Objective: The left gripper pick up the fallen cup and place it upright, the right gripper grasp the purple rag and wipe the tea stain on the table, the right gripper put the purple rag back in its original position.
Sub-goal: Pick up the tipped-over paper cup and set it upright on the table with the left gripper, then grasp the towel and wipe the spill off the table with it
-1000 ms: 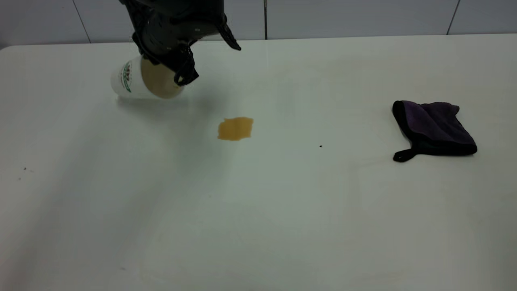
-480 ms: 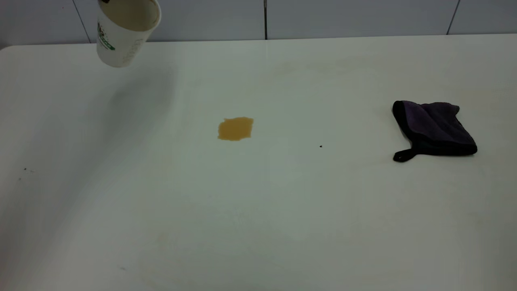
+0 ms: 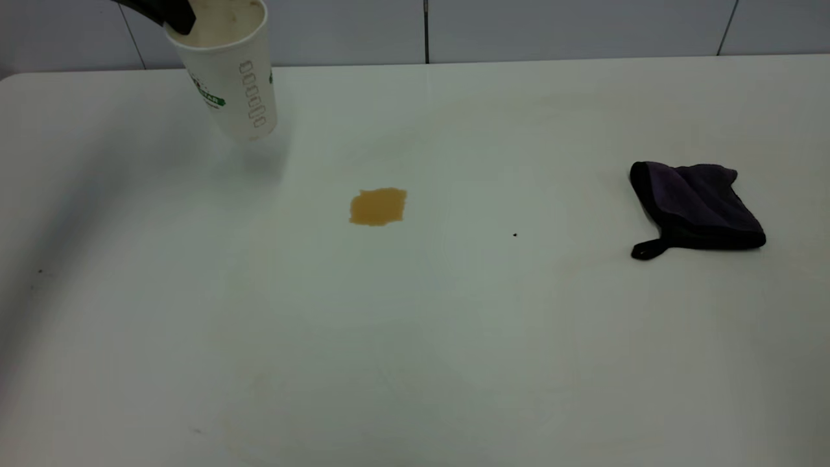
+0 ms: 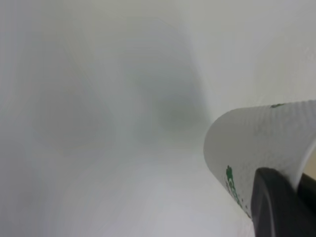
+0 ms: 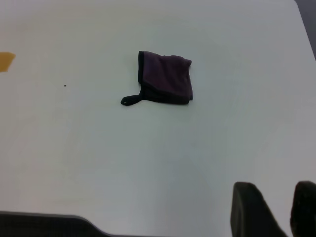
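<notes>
The white paper cup (image 3: pixel 235 83) with its green logo is mouth up and slightly tilted at the far left of the table (image 3: pixel 415 337). Its base is still well above the surface. My left gripper (image 3: pixel 170 10) shows only as a dark tip at the cup's rim and is shut on it. In the left wrist view one finger (image 4: pixel 276 210) presses on the cup wall (image 4: pixel 256 143). The amber tea stain (image 3: pixel 378 206) lies mid-table, right of the cup. The purple rag (image 3: pixel 697 204) lies folded at the right, untouched. My right gripper (image 5: pixel 275 190) hovers far from the rag (image 5: pixel 165 78), its jaws slightly apart and empty.
A tiny black speck (image 3: pixel 515 235) lies between the stain and the rag. A grey tiled wall (image 3: pixel 519 29) runs behind the table's far edge. The stain also shows at the edge of the right wrist view (image 5: pixel 6 61).
The cup was lifted from lying on its side, carried up and left, then came down to the right, turned mouth up. The rag and the stain have not moved.
</notes>
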Motion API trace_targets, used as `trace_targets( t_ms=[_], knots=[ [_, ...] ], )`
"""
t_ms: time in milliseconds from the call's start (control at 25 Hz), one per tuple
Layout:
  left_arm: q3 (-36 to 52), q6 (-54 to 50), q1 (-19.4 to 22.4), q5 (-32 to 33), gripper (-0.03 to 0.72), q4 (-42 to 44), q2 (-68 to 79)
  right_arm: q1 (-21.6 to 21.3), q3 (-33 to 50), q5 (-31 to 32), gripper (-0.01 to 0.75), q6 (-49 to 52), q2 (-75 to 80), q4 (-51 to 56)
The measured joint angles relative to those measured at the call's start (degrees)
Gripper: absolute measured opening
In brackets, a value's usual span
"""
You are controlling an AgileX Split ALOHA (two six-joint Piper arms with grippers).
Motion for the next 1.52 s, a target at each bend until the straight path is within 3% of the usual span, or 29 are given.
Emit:
trace_targets(
  t_ms=[360,560,720,840,960,1040,1320,1520],
  knots=[
    [0.0,5.49,4.12,-1.48,-0.005,-8.33,6.76,0.0,0.0,0.0,0.239,0.0,0.0,0.0],
    [0.0,5.73,4.2,-3.58,0.077,-10.82,9.05,0.0,0.0,0.0,0.239,0.0,0.0,0.0],
    [0.0,5.73,4.2,-4.94,0.224,-13.12,9.92,0.0,0.0,0.0,0.239,0.0,0.0,0.0],
    [0.0,6.31,4.2,-5.15,0.378,-13.54,9.95,0.0,0.0,0.0,0.239,0.0,0.0,0.0],
    [0.0,7.22,4.2,-5.07,0.578,-13.48,8.77,0.0,0.0,0.0,0.239,0.0,0.0,0.0],
    [0.0,7.26,4.2,-4.03,0.646,-13.23,6.87,0.0,0.0,0.0,0.239,0.0,0.0,0.0],
    [0.0,7.37,4.62,3.97,0.649,-8.69,-5.32,0.0,0.0,0.0,0.239,0.0,0.0,0.0],
    [0.0,3.58,4.81,13.35,0.6,-2.53,-16.23,0.0,0.0,0.0,0.239,0.0,0.0,0.0]
  ],
)
